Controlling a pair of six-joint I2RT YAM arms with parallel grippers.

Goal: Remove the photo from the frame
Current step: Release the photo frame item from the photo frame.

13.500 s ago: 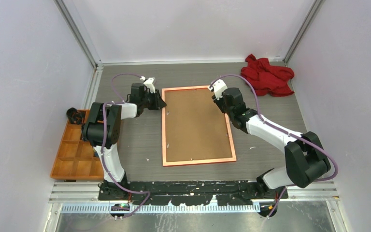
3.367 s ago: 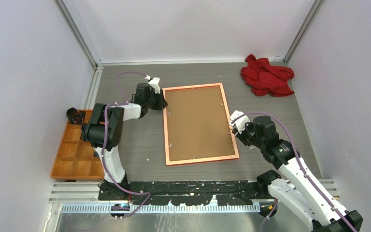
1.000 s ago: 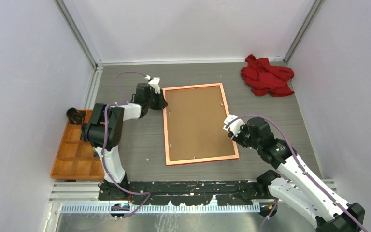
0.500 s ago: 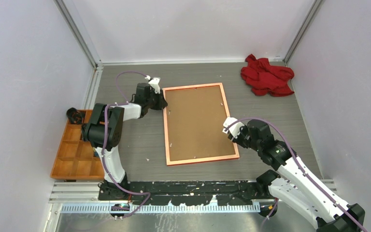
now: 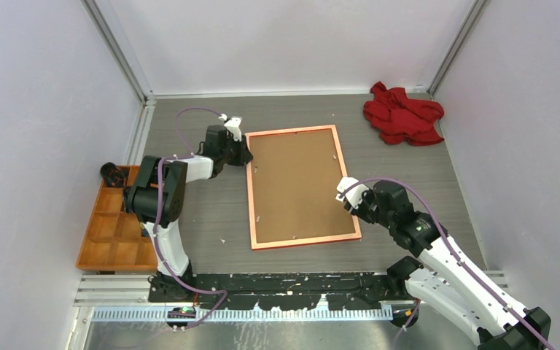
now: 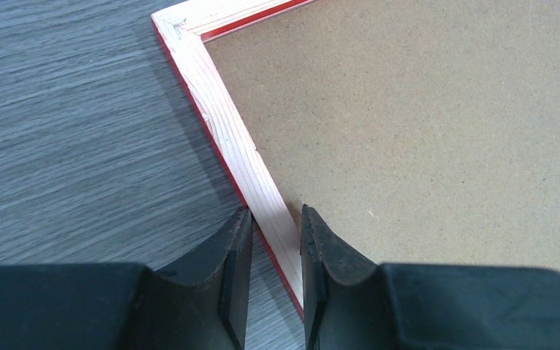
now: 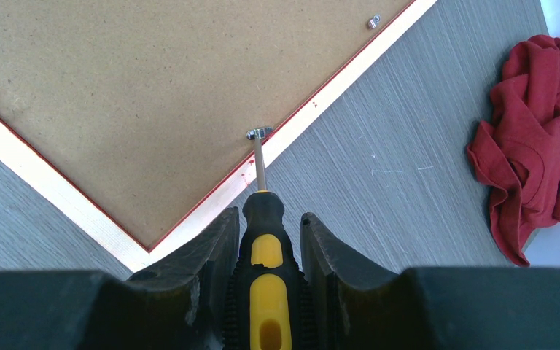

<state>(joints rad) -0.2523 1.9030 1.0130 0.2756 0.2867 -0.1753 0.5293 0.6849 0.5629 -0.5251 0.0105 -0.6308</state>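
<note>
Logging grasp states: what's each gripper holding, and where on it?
Left gripper clamps the frame on its side rail near a corner. Right gripper holds a screwdriver by its black-and-yellow handle.

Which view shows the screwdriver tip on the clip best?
Right wrist: the screwdriver, held in the right claw, runs up the middle, its tip at the clip on the frame rim. Top external hides it under that claw. Left wrist shows only a frame corner.

Bright, even, diffuse light from overhead, pale walls (image 5: 44, 109) slightly washed out; a soft dark shadow hugs the frame (image 6: 222, 127) rail on the grey table (image 6: 58, 109); wrist views crisp on wood grain, softer on the left gripper (image 6: 275, 219) fingers (image 6: 235, 292) and screwdriver (image 7: 266, 306) handle at bottom edge.
</note>
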